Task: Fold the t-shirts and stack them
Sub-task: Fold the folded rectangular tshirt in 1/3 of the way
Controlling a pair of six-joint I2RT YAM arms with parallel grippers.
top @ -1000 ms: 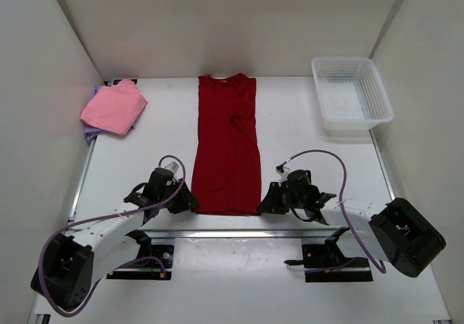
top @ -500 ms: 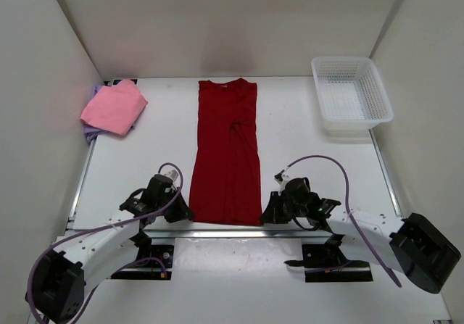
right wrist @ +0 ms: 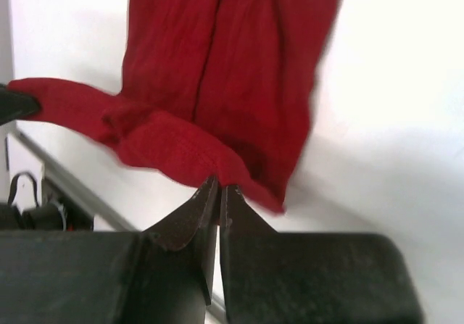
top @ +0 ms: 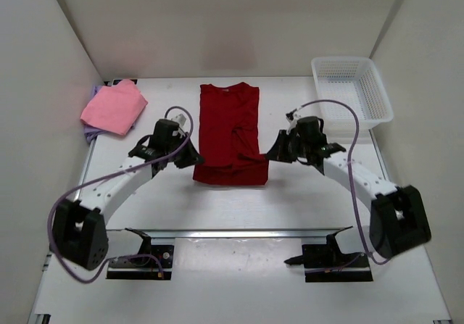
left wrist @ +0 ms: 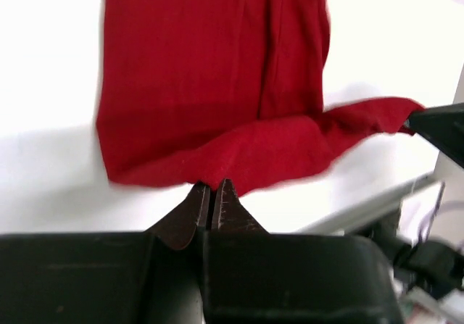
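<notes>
- Wrist views: the left gripper (left wrist: 212,193) and right gripper (right wrist: 219,190) each pinch a hem corner of the dark red t-shirt (top: 230,121).
- Top view alone: both arms reach forward, flanking it mid-table; the folded pink t-shirt (top: 112,106) lies far left.

lavender shirt (top: 91,131) lies mostly hidden beneath the pink shirt (top: 114,106)
</notes>
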